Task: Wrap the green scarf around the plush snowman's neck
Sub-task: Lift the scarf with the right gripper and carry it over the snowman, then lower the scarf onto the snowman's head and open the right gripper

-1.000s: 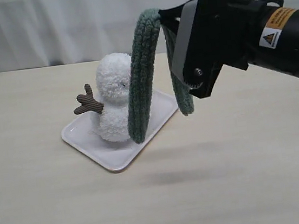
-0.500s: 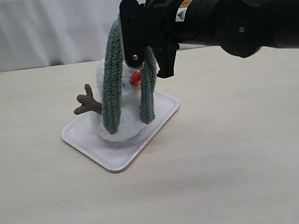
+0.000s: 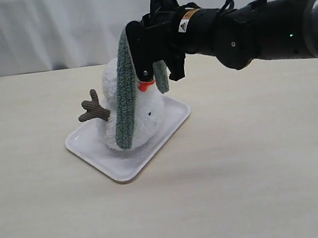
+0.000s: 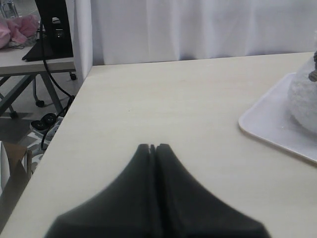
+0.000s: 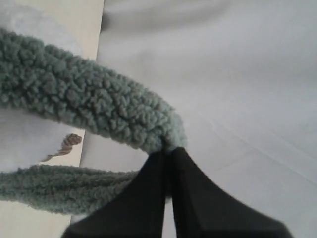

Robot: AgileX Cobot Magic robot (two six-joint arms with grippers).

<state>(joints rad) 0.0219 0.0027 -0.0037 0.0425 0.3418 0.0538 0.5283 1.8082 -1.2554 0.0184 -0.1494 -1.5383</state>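
Pinching green scarf [image 5: 89, 109]; wrist and exterior views

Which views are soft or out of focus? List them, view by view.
Exterior view: sharp, evenly lit, only a faint shadow on the table. Left wrist view: the left fingers blurred close to the lens, white tray crisp. Right wrist view: right fingers soft, green scarf texture clear.
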